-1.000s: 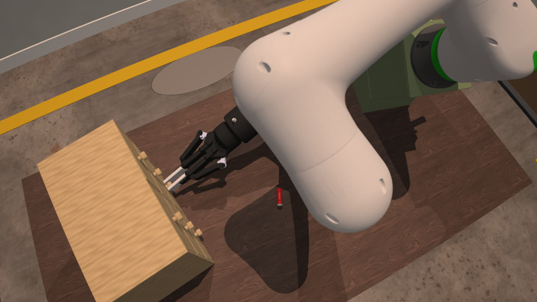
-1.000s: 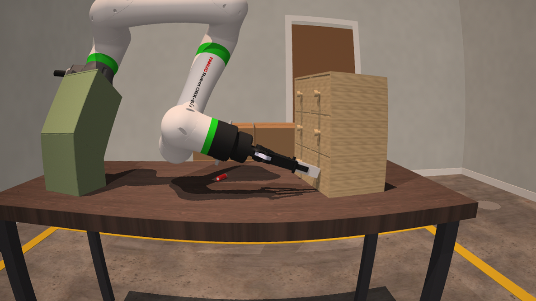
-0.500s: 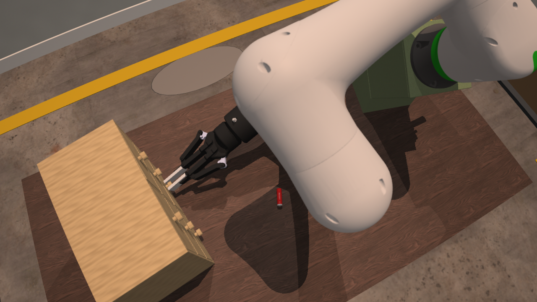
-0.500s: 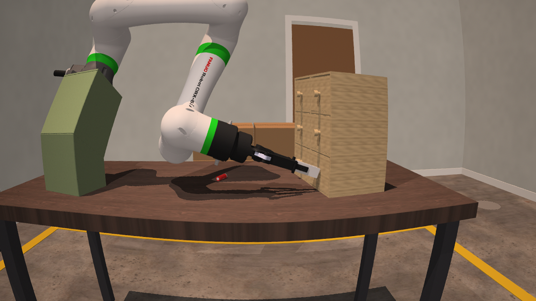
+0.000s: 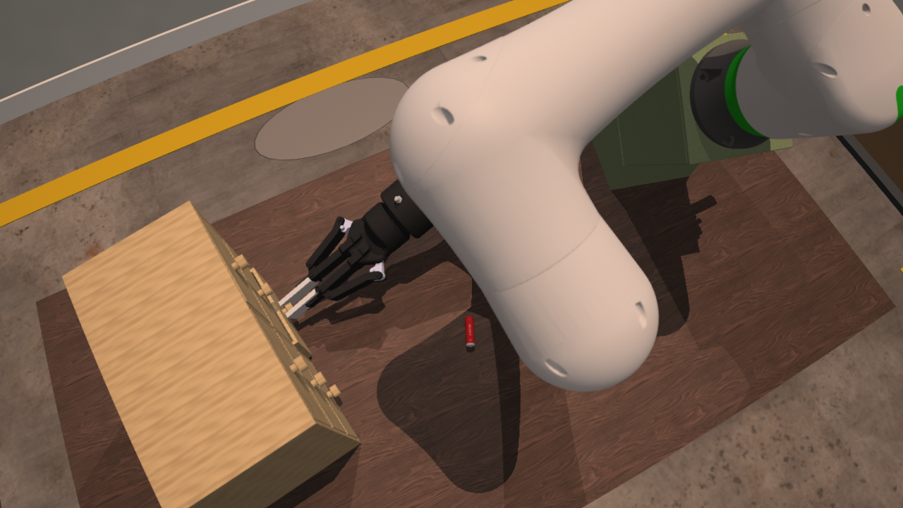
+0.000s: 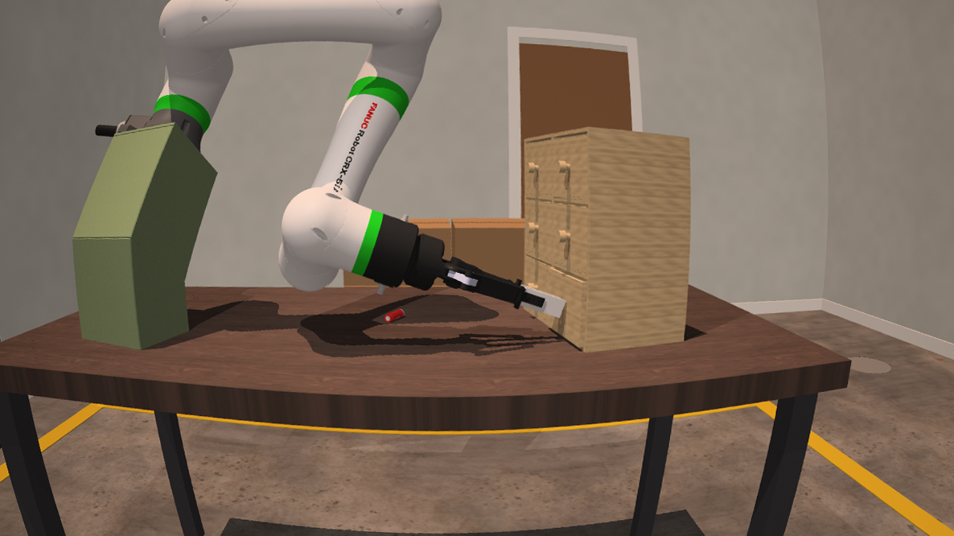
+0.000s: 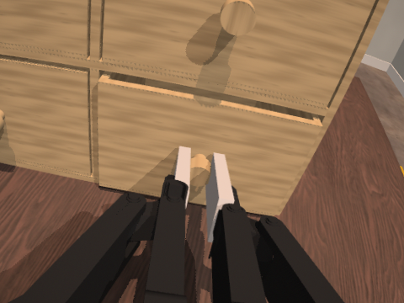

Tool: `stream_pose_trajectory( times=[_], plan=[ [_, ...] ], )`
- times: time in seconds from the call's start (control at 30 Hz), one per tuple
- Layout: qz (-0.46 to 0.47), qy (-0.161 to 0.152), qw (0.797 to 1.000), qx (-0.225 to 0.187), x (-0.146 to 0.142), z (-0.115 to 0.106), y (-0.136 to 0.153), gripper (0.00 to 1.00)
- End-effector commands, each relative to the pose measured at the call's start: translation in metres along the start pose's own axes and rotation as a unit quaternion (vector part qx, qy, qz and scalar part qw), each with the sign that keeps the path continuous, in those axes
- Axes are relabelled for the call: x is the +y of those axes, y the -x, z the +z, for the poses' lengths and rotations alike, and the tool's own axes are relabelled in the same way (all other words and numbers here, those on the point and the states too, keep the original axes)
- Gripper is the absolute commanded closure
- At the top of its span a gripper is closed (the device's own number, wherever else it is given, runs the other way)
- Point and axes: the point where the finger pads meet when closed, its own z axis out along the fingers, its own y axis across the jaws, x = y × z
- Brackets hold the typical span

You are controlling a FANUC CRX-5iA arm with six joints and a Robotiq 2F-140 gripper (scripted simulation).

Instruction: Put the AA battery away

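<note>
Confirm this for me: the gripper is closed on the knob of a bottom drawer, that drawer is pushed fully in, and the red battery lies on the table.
The drawer is slightly out, its top edge showing in the wrist view. The rest stands.

My arm (image 5: 505, 157) (image 6: 296, 20) is smooth, pale pinkish-white, with rounded elbows, fine seams and small recessed screw pockets; green bands ring several joints, and red "FANUC" then black "Robot CRX-5iA" lettering runs down one tubular link. Wrist end black and cylindrical, a small pale screw on its collar. My gripper (image 5: 295, 303) (image 6: 545, 302) (image 7: 198, 167) shows matte-black, slender paired linkages with round pivots, silvery-white knuckle pieces, and flat whitish finger pads.
</note>
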Motion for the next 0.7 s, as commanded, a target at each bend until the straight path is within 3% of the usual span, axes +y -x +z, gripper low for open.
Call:
stream_pose_trajectory(
  times=[0.0,0.67],
  plan=[
    [0.0,0.0,1.0,0.0,0.0,-0.003,0.001,0.92],
    [0.0,0.0,1.0,0.0,0.0,-0.022,0.008,0.92]
  ],
)
